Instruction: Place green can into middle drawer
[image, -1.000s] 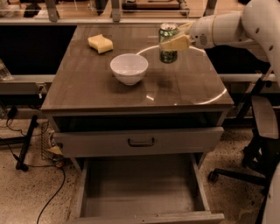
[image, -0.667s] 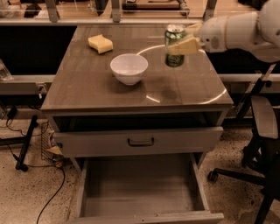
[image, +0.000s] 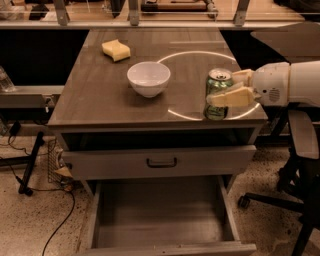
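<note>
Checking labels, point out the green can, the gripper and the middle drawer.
green can (image: 218, 82): camera view, upper label.
gripper (image: 227, 86): camera view, between fingertips, clamping the can.
middle drawer (image: 160, 210): camera view, bare floor.

A white bowl (image: 148, 78) and yellow sponge (image: 116, 50) sit apart on the table (image: 95, 100).
</note>
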